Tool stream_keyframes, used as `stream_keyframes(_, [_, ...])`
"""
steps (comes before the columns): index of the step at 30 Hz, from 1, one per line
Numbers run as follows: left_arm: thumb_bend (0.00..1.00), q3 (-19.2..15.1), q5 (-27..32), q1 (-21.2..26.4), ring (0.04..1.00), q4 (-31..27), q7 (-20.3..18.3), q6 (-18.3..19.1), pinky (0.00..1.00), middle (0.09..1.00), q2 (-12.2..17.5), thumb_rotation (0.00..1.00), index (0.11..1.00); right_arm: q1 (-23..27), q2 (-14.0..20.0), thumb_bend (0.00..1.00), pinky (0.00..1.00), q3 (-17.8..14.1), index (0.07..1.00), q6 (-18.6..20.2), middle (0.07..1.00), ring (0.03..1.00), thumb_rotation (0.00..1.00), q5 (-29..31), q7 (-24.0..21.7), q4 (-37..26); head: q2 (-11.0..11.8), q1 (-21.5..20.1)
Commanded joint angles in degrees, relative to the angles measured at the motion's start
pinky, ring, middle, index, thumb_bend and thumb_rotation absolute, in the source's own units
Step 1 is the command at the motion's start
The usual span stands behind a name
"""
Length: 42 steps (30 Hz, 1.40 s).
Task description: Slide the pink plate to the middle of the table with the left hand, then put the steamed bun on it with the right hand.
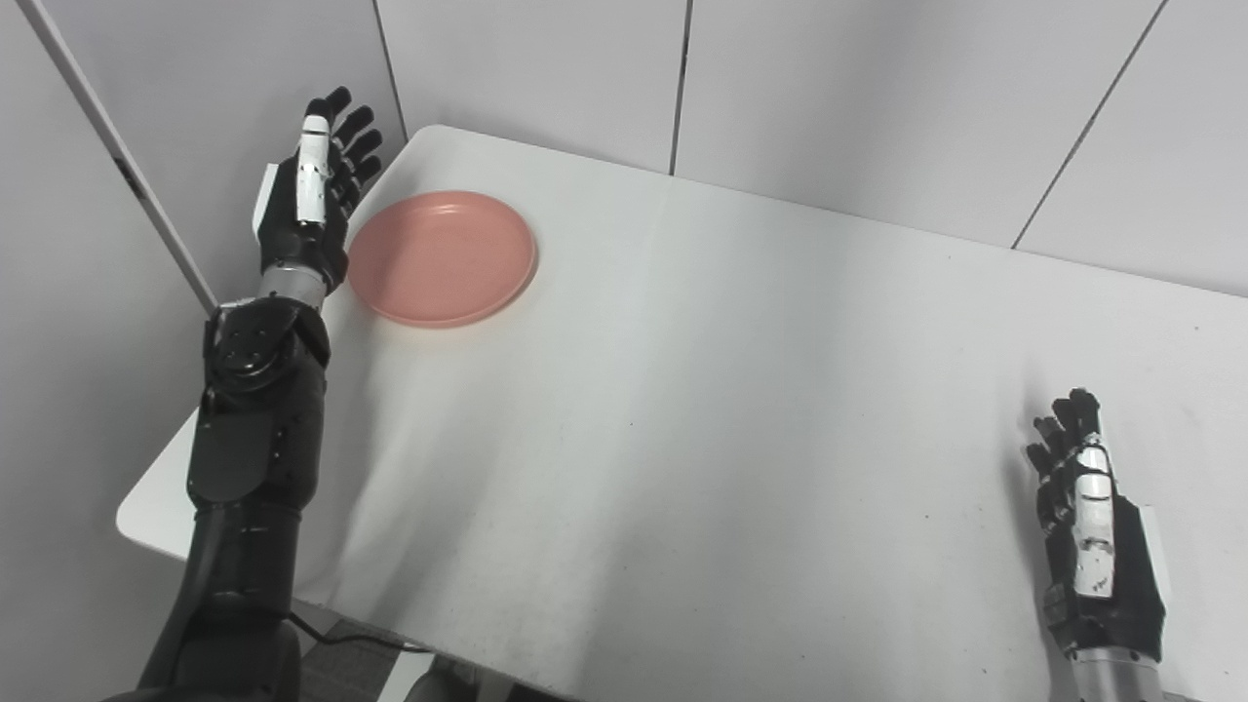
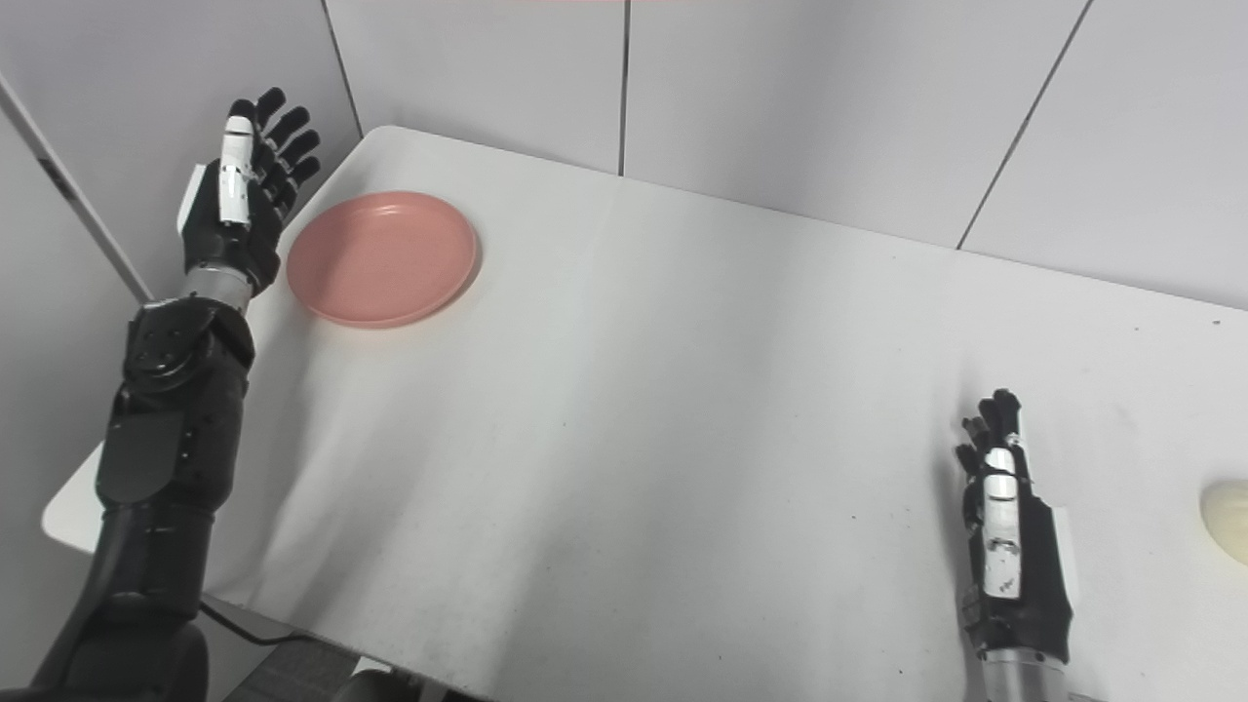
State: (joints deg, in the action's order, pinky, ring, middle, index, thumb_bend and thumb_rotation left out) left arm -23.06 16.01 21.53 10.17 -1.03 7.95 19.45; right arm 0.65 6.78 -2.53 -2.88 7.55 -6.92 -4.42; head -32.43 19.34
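White table [image 1: 741, 409]: the largest item, rounded corners, grey wall panels [image 1: 829, 88] behind it on the far and left sides; every place below is given relative to this table

Left arm [image 1: 253, 439]: black, jointed, rising along the table's left edge from the near-left corner toward the far-left corner

Pink plate [image 1: 442, 256]: round, shallow, lying flat on the table near its far-left corner, well away from the table's middle; nothing lies on it

Left hand [image 1: 310, 190]: at the table's left edge by the far-left corner, just beside the plate's left rim; whether it touches the rim cannot be told. Fingers [image 1: 353, 136] are straight and spread, pointing to the far side, and it holds nothing

Right hand [image 2: 1009, 531]: over the table's near-right part, edge-on to the camera, fingers [image 2: 990, 424] extended toward the far side and only slightly curled, holding nothing; well apart from the plate

Steamed bun [image 2: 1227, 520]: pale cream, rounded, on the table at its right side, cut off by the right eye view's border, near the right hand but clear of it; outside the left eye view
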Motion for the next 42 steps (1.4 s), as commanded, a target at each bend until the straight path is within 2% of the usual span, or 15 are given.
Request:
stream_keyframes(1, [0.45, -0.7, 0.4, 2.1, 0.91, 0.0, -0.3, -2.8, 0.94, 0.916, 2.2, 1.0, 0.911, -1.7, -0.2, 0.27, 1.0, 0.0, 1.0, 0.6, 1.0, 1.0, 1.0, 0.5, -0.1, 0.5, -0.1, 0.1])
stream_keyframes(12, [0.44, -1.9, 2.2, 2.9, 0.925, 7.6, -0.9, -5.7, 0.94, 0.916, 3.2, 1.0, 0.917, -1.6, 0.3, 0.27, 1.0, 0.0, 1.0, 0.1, 1.0, 1.0, 1.0, 0.5, -0.5, 1.0, -0.1, 0.4])
stream_keyframes(20, [0.42, -2.3, 2.9, 3.0, 0.922, 9.5, -0.2, -5.1, 0.94, 0.916, 3.3, 1.0, 0.912, -1.4, 0.5, 0.25, 1.0, 0.0, 1.0, 0.1, 1.0, 1.0, 1.0, 0.6, -0.6, 1.3, -0.1, 0.4])
stream_keyframes(28, [0.42, -2.0, 2.7, 3.4, 0.921, 13.2, -0.2, -5.7, 0.97, 0.914, 3.4, 1.0, 0.915, -1.6, 0.1, 0.28, 1.0, -0.1, 1.0, 0.7, 1.0, 1.0, 1.0, 1.0, -0.3, 1.0, -0.1, 0.4])
stream_keyframes(42, [0.42, -0.7, 2.3, 3.2, 0.904, 16.8, -0.2, -6.5, 0.93, 0.896, 2.3, 1.0, 0.9, -1.7, 0.5, 0.29, 1.0, 0.0, 1.0, 0.7, 1.0, 1.0, 1.0, 1.4, -0.6, 0.6, -0.6, 0.3])
